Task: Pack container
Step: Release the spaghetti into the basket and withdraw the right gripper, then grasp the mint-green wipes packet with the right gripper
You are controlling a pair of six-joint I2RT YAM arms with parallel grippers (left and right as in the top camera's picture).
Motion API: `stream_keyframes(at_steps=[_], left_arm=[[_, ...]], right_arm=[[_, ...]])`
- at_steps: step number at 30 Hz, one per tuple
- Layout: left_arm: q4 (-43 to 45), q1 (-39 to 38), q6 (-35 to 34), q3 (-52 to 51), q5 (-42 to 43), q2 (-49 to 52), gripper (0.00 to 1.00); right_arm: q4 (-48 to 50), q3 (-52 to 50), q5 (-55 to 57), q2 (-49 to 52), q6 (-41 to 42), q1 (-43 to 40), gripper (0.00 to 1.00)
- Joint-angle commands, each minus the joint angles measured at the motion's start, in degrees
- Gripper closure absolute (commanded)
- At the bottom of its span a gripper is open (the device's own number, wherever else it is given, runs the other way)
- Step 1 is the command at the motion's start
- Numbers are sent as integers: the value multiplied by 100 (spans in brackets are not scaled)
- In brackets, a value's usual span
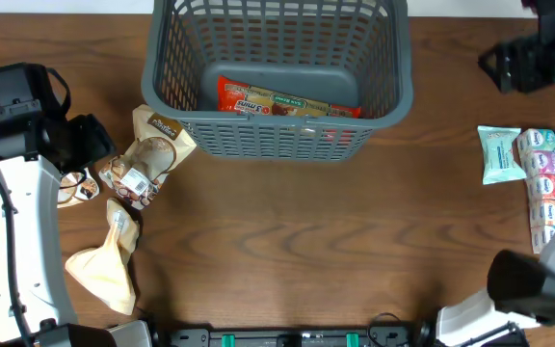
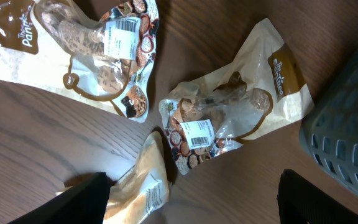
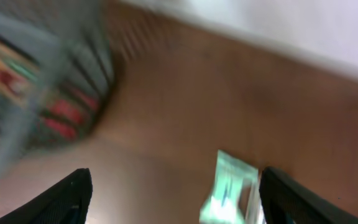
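Observation:
The dark grey slotted container (image 1: 162, 67) stands at the top middle with a red snack packet (image 1: 287, 102) on its floor; its corner shows in the left wrist view (image 2: 347, 137) and blurred in the right wrist view (image 3: 73, 74). Cream-and-brown snack bags lie left of it: one (image 1: 154, 145) (image 2: 229, 118), one (image 1: 77, 185) (image 2: 86, 50) and a pale one (image 1: 104, 260) (image 2: 142, 193). My left gripper (image 2: 194, 199) is open above the cream-and-brown bags. My right gripper (image 3: 173, 193) is open and empty, up at the far right (image 1: 528, 63). A mint packet (image 1: 499, 154) (image 3: 229, 186) lies right.
A strip of pink and white packets (image 1: 545, 183) lies beside the mint packet at the right edge. The left arm's white link (image 1: 17, 241) runs along the left side. The right arm's base (image 1: 538, 289) sits at the bottom right.

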Motion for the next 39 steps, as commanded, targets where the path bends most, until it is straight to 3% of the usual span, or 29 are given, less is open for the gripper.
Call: stream_keyframes(at_steps=[1, 15, 39], left_arm=[[-15, 24, -151, -22, -2, 20, 25], [-17, 20, -157, -22, -2, 22, 25], [35, 20, -201, -22, -4, 20, 25]], right_arm=[[-356, -39, 815, 393, 122, -223, 23], [-723, -39, 1639, 2190, 225, -415, 24], [-387, -83, 1510, 3440, 446, -962, 22]])
